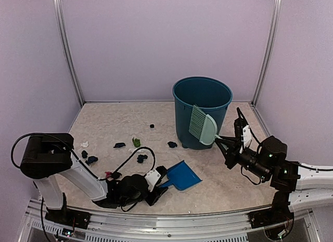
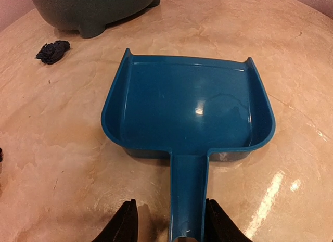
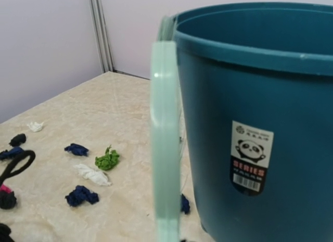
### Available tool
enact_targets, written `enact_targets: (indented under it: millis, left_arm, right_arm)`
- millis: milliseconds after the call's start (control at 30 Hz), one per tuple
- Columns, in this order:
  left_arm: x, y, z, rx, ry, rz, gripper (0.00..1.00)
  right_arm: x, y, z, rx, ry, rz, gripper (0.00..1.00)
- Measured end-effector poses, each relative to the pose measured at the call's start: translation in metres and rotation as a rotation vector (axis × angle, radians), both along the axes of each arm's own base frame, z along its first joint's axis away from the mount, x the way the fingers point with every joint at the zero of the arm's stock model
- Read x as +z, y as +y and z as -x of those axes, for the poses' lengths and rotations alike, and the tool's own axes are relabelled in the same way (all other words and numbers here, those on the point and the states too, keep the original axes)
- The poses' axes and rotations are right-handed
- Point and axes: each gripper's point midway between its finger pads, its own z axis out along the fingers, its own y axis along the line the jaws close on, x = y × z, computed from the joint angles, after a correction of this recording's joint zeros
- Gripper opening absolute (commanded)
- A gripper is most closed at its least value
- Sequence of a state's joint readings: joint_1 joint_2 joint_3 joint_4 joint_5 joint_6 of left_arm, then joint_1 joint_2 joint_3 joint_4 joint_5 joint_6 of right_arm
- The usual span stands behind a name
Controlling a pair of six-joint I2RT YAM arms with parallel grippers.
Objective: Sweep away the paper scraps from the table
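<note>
Nothing looks swept yet. The paper scraps (image 1: 141,158) lie loose on the surface (image 1: 229,187), spread to the left of the bin (image 1: 203,112), with one dark bit right by the bin's foot. The dustpan (image 1: 182,175), in front of the bin and a little left, shows an empty tray in the left wrist view. The work seems to be at the tool-pickup stage, with all the sweeping and tipping-out left to do.

The left gripper (image 2: 171,205) stands partly open astride the dustpan's handle (image 2: 188,185), with one finger against it and a gap on the other side, so it is not clamped. The right gripper (image 1: 221,140), just right of the bin, is closed on the pale green hand brush (image 1: 200,125), held raised close before the bin's wall with the bristles uppermost.

The scraps are tiny crumpled wads, mostly dark navy or black, with a green one, some white and a pink bit. They look light and apt to scatter
</note>
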State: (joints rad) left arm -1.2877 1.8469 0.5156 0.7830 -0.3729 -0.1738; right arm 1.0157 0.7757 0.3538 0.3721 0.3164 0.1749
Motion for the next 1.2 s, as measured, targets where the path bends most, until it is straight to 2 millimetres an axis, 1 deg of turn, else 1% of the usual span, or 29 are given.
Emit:
enact_targets:
  millis: [133, 267, 300, 633, 733, 800, 967, 1067, 1200]
  left_arm:
    - [0.002, -0.002, -0.001, -0.011, -0.003, 0.013, 0.39]
    - [0.002, -0.005, 0.001, -0.035, -0.004, 0.018, 0.24]
    - [0.002, -0.006, 0.002, -0.041, -0.004, 0.019, 0.22]
    - [0.003, -0.008, 0.004, -0.054, -0.002, 0.022, 0.19]
    - [0.010, -0.007, 0.004, -0.053, -0.001, 0.028, 0.19]
    - [0.020, -0.006, 0.004, -0.046, -0.002, 0.041, 0.19]
    - [0.058, 0.002, 0.005, -0.008, 0.003, 0.091, 0.20]
    - [0.083, 0.014, 0.005, 0.033, 0.004, 0.121, 0.20]
    - [0.122, 0.039, 0.003, 0.114, 0.001, 0.173, 0.20]
  right_arm:
    - [-0.003, 0.001, 0.000, 0.002, 0.004, 0.010, 0.00]
    - [-0.005, 0.002, -0.001, 0.003, 0.008, 0.017, 0.00]
    - [-0.006, 0.002, -0.001, 0.003, 0.009, 0.018, 0.00]
    - [-0.008, 0.005, -0.001, 0.013, 0.013, 0.023, 0.00]
    - [-0.004, 0.006, 0.000, 0.023, 0.010, 0.017, 0.00]
    - [0.000, 0.007, 0.001, 0.028, 0.007, 0.011, 0.00]
    - [0.011, 0.013, -0.001, 0.038, 0.007, -0.008, 0.00]
    - [0.018, 0.022, -0.005, 0.046, 0.017, -0.015, 0.00]
    - [0.025, 0.043, -0.012, 0.078, 0.037, -0.013, 0.00]
